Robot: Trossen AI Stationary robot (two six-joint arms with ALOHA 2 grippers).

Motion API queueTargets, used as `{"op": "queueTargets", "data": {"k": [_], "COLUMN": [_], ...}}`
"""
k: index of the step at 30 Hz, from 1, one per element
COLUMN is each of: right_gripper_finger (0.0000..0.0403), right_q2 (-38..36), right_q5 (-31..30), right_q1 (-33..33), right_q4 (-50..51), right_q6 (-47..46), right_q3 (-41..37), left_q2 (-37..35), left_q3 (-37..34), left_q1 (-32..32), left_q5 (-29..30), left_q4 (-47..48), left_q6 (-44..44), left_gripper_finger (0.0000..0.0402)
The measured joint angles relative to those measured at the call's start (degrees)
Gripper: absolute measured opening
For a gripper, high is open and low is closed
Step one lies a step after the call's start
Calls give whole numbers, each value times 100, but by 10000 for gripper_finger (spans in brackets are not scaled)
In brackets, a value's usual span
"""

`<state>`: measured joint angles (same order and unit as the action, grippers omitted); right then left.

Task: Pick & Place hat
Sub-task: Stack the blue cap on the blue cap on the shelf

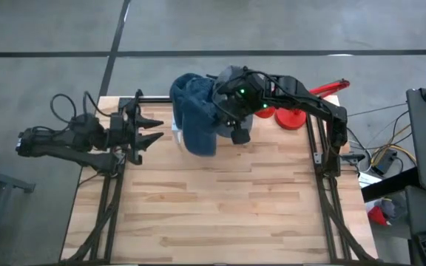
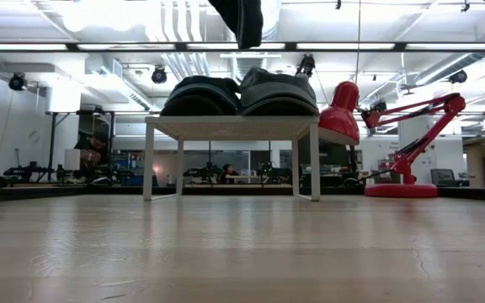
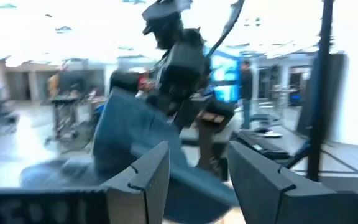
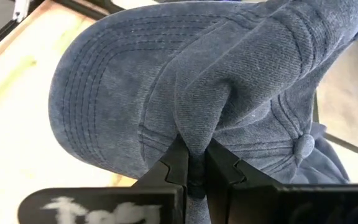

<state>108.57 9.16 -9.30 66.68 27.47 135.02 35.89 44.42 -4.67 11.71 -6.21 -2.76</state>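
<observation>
A blue denim cap (image 1: pixel 194 117) is held up over the table's far middle by my right gripper (image 1: pixel 231 111), which is shut on it. In the right wrist view the cap's brim (image 4: pixel 104 93) and top button (image 4: pixel 300 146) show. Below and behind it a small white stand (image 2: pixel 230 126) rests on its legs on the table and bears two dark caps (image 2: pixel 200 97) (image 2: pixel 278 93). My left gripper (image 1: pixel 150 134) is open and empty at the table's left, pointing toward the blue cap (image 3: pixel 135 143). My right gripper pinches a fold of the cap's crown cloth (image 4: pixel 194 140) between its two fingers, close to where the brim joins. The fingers come from above, slanting from the table's right. The cap is lifted clear, with its brim standing out away from the gripper.
A red desk lamp (image 1: pixel 294 111) stands at the far right of the table, next to the stand; it also shows in the low view (image 2: pixel 398 143). The wooden tabletop (image 1: pixel 220 214) stretches toward the near edge. Dark frame rails (image 1: pixel 324 199) run along both sides.
</observation>
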Motion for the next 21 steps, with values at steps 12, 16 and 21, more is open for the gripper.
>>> {"op": "queueTargets", "data": {"k": [12,16,21], "right_gripper_finger": [17,18,18], "right_q2": [256,401,585], "right_q5": [385,496,503], "right_q1": [566,784,1050], "right_q4": [621,884,1054], "right_q6": [-202,-514,-784], "right_q3": [-30,-31,-31], "left_q2": [1193,1534,1998], "left_q3": [1176,1891,2753], "left_q1": [-7,-78,-307], "left_q5": [-1099,-1123,-1133], "left_q4": [642,1779,2991], "left_q6": [42,297,458], "left_gripper_finger": [165,165,165]}}
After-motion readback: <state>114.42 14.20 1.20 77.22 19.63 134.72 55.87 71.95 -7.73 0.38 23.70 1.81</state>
